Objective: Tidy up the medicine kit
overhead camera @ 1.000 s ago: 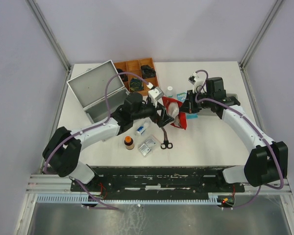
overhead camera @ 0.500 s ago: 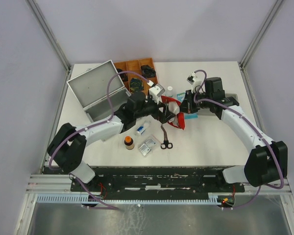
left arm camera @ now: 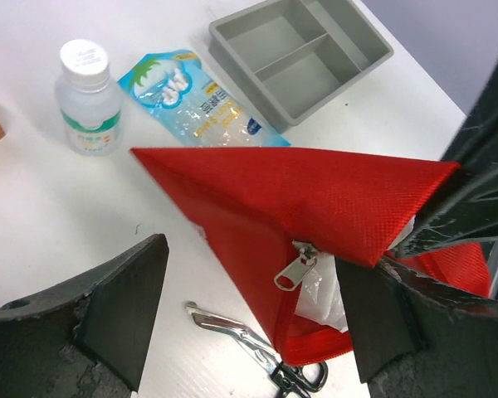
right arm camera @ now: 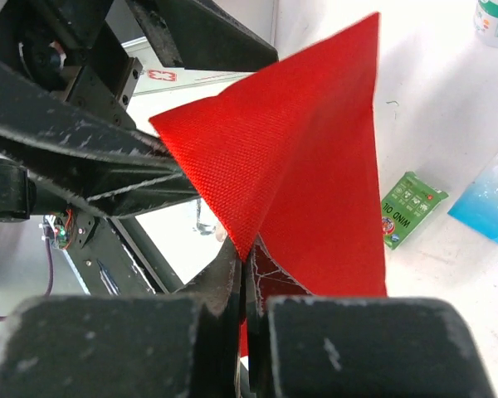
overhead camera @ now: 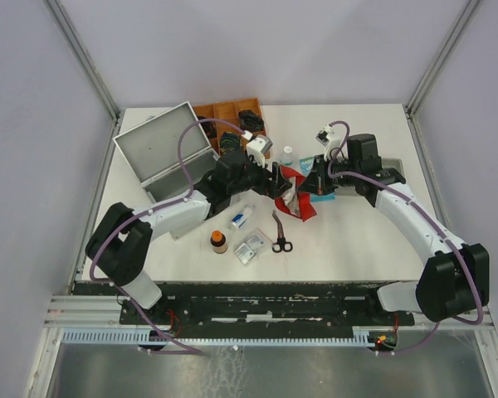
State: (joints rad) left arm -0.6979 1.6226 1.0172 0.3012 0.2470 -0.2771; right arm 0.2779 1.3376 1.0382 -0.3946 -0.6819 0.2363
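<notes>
The medicine kit, a silver-grey case with its lid up, stands at the back left. A red zip pouch hangs above the table's middle, held by one corner in my shut right gripper. In the top view that gripper is at the pouch's right end. My left gripper is open, and the pouch hangs between its jaws with the zipper pull dangling there. White plastic shows inside the pouch's mouth.
Scissors, a brown bottle, blister packs and a small tube lie in front. A white bottle, blue sachet and grey divided tray lie behind the pouch. A green box and the wooden tray are nearby.
My left gripper has moved toward the back, so its jaws now straddle the pouch. The right gripper has shifted slightly left, still holding the pouch.
</notes>
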